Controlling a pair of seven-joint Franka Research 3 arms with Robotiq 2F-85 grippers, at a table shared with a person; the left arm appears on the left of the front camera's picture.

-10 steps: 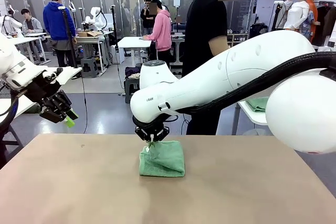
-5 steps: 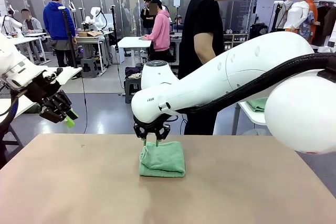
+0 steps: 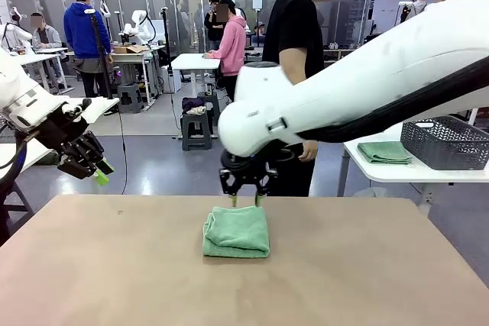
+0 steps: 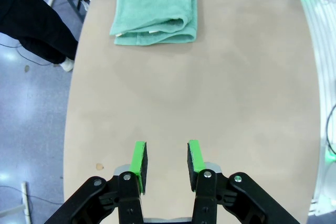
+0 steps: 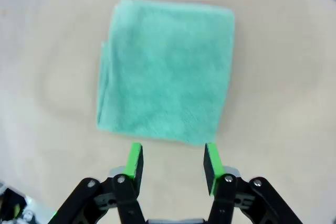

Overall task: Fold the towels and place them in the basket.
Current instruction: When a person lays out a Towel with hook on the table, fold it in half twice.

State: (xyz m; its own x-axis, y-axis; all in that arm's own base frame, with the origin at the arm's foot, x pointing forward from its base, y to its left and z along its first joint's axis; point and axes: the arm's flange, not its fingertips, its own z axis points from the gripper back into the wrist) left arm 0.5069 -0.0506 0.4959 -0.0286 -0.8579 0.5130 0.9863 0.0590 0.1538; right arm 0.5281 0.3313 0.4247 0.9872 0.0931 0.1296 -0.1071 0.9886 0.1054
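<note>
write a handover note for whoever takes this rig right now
Left pincer: open, empty, held up at the left side of the table.
Right pincer: open, empty, just over the far edge of the green towel.
Green towel: folded, mid-table.
Basket: on the white side table at far right.
Done: this towel's fold.
Left: put it in the basket.

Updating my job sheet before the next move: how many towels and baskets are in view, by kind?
Mint green towels: 2, the near towel folded on the work table, the far towel folded on the side table.
Grey basket: 1, on the side table.
Total: 3.
</note>
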